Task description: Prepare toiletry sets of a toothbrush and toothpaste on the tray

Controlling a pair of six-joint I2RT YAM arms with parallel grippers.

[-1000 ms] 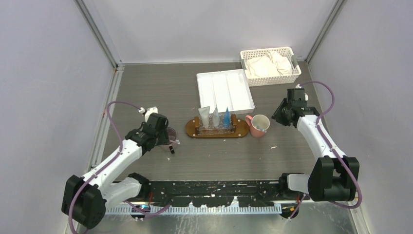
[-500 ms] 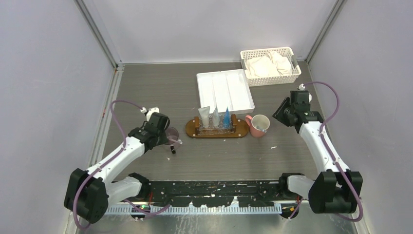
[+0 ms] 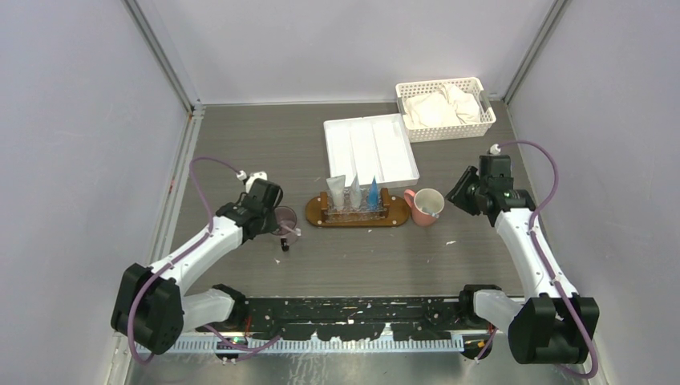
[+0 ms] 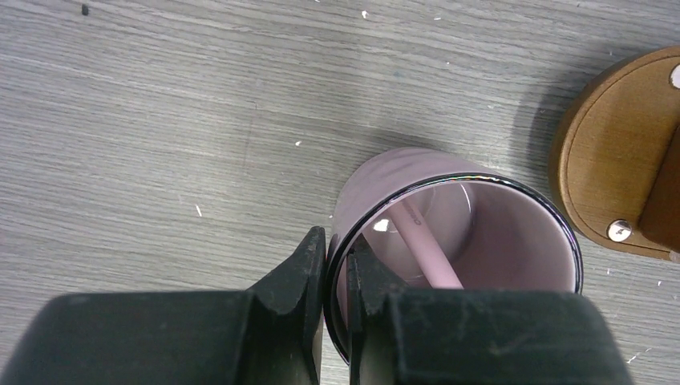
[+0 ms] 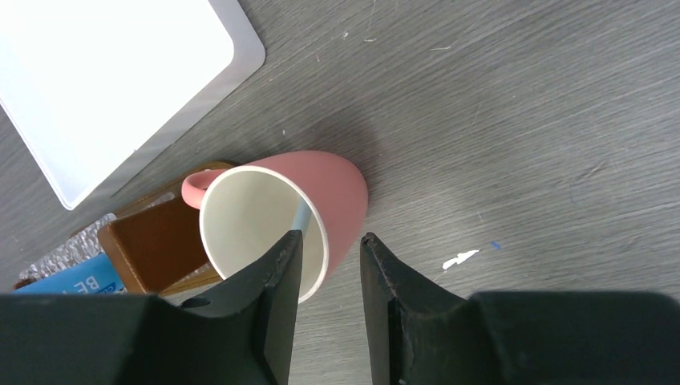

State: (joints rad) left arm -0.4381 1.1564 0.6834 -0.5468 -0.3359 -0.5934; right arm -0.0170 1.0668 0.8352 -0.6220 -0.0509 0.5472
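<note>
Toothpaste tubes (image 3: 350,192) (one blue, two pale) stand upright on the brown oval tray (image 3: 314,213), mid-way across the grey wood-grain desk (image 3: 265,152), well apart from the side walls (image 3: 80,160). Your left fingers (image 4: 297,277) pinch the rim of the mauve cup (image 4: 377,180), a pink toothbrush (image 4: 425,253) inside; your right fingers (image 5: 281,273) stand apart beside the pink mug (image 5: 341,192).

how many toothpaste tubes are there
3, upright in a row on the wooden tray: left white-grey tube, middle white-grey tube, blue tube on the right. No others are hidden inside the pink mug.
</note>
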